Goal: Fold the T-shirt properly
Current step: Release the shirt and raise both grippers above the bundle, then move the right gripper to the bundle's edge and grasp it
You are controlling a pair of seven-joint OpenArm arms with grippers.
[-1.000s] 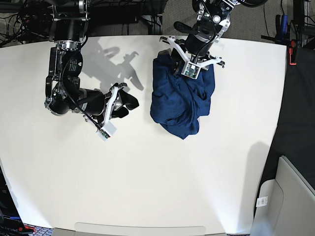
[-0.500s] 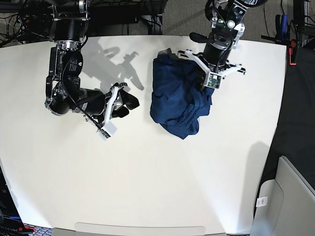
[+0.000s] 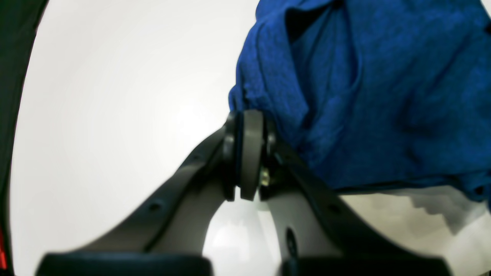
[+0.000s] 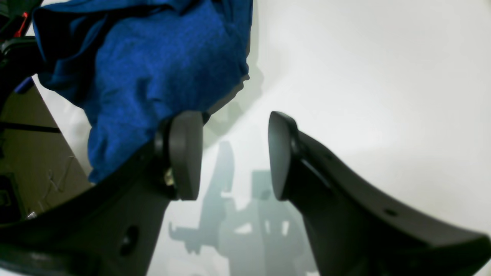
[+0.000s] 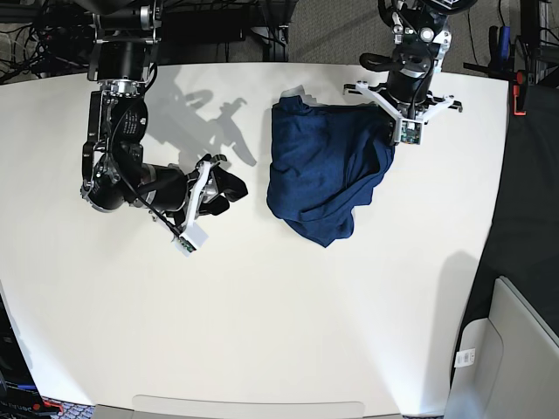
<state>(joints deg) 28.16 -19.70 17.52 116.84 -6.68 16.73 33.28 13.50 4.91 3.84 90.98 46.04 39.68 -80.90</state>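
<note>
Base view shows the T-shirt (image 5: 321, 175) lying as a crumpled, uneven heap on the upper middle of the white table (image 5: 279, 332), nowhere near a flat layout. At its upper right edge sits the left gripper (image 5: 390, 133), jaws clamped together; the left wrist view shows the pads pressed face to face with a thin line of blue between them and the blue fabric (image 3: 364, 96) bunched directly against them, so it appears to pinch an edge of the cloth, presumably to draw that side outward and spread the garment. To the heap's left, well apart from it, the right gripper (image 5: 217, 185) hovers well above bare table, fingers (image 4: 186, 155) spread and holding nothing, evidently waiting to take the opposite edge. Judgement: spreading stage, folding not begun.
</note>
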